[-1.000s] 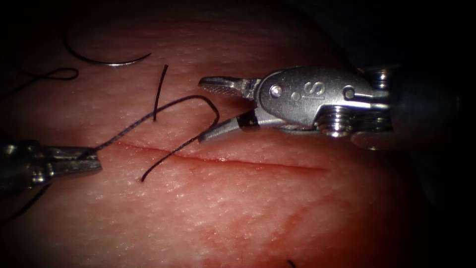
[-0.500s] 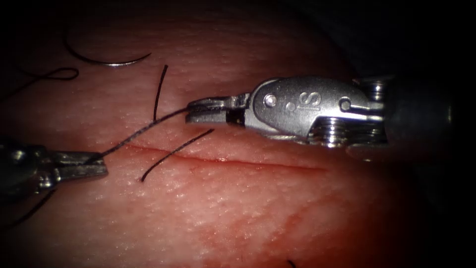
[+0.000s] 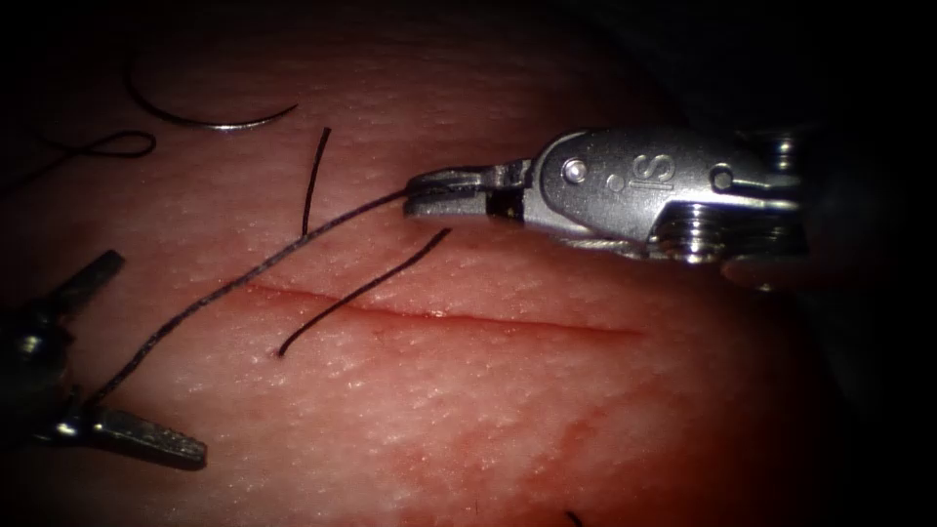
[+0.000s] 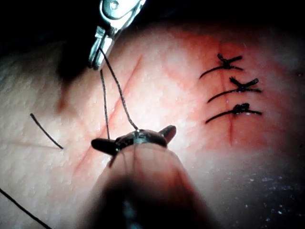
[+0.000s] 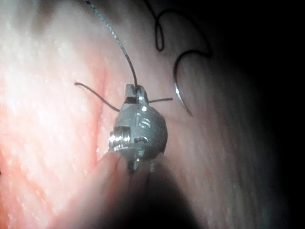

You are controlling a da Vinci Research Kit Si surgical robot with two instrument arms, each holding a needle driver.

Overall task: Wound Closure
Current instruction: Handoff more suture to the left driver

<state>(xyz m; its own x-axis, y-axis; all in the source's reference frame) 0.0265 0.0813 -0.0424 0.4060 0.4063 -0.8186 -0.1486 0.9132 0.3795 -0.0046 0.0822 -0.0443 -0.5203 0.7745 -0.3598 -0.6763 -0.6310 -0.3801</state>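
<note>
The left arm's dark metal tool (image 3: 102,356) sits at the tissue's left edge, its shaft lost in shadow; its two jaws stand wide apart, one pointing up and one lying low, and they hold nothing. The dark braided thread (image 3: 244,278) runs between them, but whether it touches either jaw is hard to make out. In the left wrist view the same tool (image 4: 134,139) shows its spread jaws with the thread (image 4: 116,90) rising from between them.

The right arm's silver steel tool (image 3: 444,191) has its jaws pressed together partway along that thread, above the cut; its shaft fades into darkness at the right. The right wrist view shows this tool (image 5: 135,97) end-on, clamped on the thread (image 5: 125,55).

The thin curved steel needle (image 3: 210,119) lies free on the tissue near its upper left corner, not in the tissue, one end dim in shadow. The held thread runs on across the cut into the skin, its short tail above the cut.

The pale pink pork-belly tissue (image 3: 508,410) bears a long red straight cut (image 3: 468,319), with faint red fluid (image 3: 547,444) smeared below. Three knotted dark stitches (image 4: 233,86) close a second cut in the left wrist view.
</note>
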